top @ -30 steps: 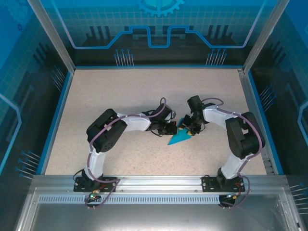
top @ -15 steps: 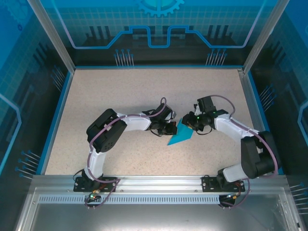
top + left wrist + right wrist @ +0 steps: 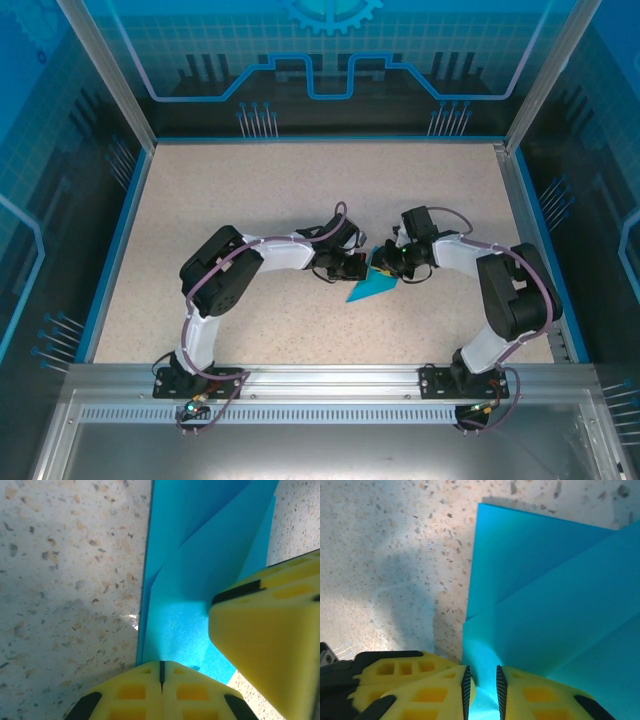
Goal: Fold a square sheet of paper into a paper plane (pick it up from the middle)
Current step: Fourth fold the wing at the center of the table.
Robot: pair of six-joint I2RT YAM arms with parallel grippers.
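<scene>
Lying flat on the speckled table just below the middle of the top view, the paper is a blue folded wedge. The left gripper is at its upper left edge and the right gripper at its upper end, the two almost touching; their jaws are too small to read there. In the left wrist view the left gripper sits at bottom centre with its jaws closed tight, a mere seam between the yellow fingers. Its tip is on the near end of the paper, which runs up the frame in layered diagonal folds. Whether it presses or pinches the paper cannot be told. A finger of the other gripper sits at lower right, over the paper. In the right wrist view the right gripper is at bottom centre, its jaws a narrow slit apart with blue paper seen beyond the slit, so they grip nothing. The step looks like making a further fold. To do it well, the left gripper should pin the paper so it cannot slide. The right should take one layer only, carry it low, line up the edges and then press the crease, because thin paper may tear or drag.
</scene>
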